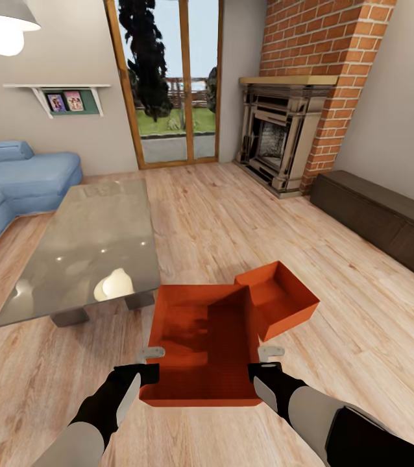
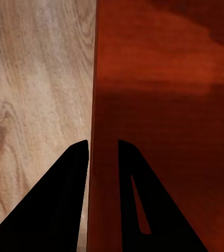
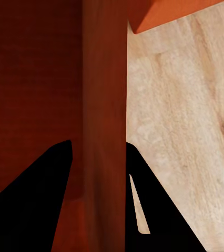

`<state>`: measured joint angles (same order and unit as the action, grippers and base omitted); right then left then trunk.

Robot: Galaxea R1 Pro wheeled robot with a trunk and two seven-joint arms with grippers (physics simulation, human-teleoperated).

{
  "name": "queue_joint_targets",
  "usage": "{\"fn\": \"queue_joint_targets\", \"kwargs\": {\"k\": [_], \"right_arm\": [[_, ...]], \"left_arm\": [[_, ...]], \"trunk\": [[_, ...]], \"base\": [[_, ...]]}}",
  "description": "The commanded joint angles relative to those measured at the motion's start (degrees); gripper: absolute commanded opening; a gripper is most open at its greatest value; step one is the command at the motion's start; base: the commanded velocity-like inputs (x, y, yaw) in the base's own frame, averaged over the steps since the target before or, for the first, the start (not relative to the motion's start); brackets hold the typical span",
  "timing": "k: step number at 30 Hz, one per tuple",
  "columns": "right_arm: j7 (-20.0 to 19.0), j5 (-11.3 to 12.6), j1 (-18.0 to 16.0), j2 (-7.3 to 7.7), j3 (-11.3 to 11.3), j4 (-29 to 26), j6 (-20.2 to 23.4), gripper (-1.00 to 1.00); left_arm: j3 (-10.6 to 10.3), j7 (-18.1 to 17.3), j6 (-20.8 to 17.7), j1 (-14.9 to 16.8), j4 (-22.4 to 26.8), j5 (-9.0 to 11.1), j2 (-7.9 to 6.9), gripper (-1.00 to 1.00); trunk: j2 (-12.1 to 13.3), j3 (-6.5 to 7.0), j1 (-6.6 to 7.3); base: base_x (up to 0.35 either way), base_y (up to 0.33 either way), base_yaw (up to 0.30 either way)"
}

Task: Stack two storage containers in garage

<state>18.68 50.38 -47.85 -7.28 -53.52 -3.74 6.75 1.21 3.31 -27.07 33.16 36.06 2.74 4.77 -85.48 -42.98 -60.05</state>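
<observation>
I am in the living room, over light wood plank flooring (image 1: 233,214). One orange-red storage container (image 1: 200,344) hangs low between my arms, with its open top facing up. My left gripper (image 1: 150,364) is shut on its left wall (image 2: 164,105), one finger on each side. My right gripper (image 1: 267,363) is shut on its right wall (image 3: 104,79) the same way. The second storage container (image 1: 278,298) sits on the planks just beyond, to the right, turned at an angle. The held bin covers its near corner. A corner of the second storage container (image 3: 164,13) shows in the right wrist view.
A glass-topped table (image 1: 97,240) stands close on the left, with a blue sofa (image 1: 12,181) behind it. Farther off are the glazed patio doors (image 1: 168,84) and the brick fireplace (image 1: 285,136). A dark low bench (image 1: 382,214) runs along the right wall.
</observation>
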Motion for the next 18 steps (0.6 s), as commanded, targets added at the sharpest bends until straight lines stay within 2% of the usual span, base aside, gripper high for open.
{"fn": "queue_joint_targets", "kwargs": {"k": [1, 9, 18], "right_arm": [[1.3, -1.3, -0.1, 0.07, 0.9, -0.1, 0.3, -1.0], [1.2, -1.3, -0.1, 0.09, 0.9, -0.1, 0.3, -1.0], [1.2, -1.3, -0.1, 0.16, 0.9, -0.1, 0.4, -1.0]], "left_arm": [[0.2, 0.6, -0.4, 0.0, 0.0, -0.8, -0.02, -1.0], [0.2, 0.6, -0.4, 0.0, 0.0, -0.8, -0.02, -1.0], [0.2, 0.6, -0.4, 0.0, 0.0, -0.8, -0.06, -1.0]], "trunk": [[0.4, 0.23, 0.23], [3.6, 2.32, 1.99], [7.2, 4.01, 3.96]], "base": [[0.0, 0.0, 0.0], [0.0, 0.0, 0.0], [0.0, 0.0, 0.0]]}}
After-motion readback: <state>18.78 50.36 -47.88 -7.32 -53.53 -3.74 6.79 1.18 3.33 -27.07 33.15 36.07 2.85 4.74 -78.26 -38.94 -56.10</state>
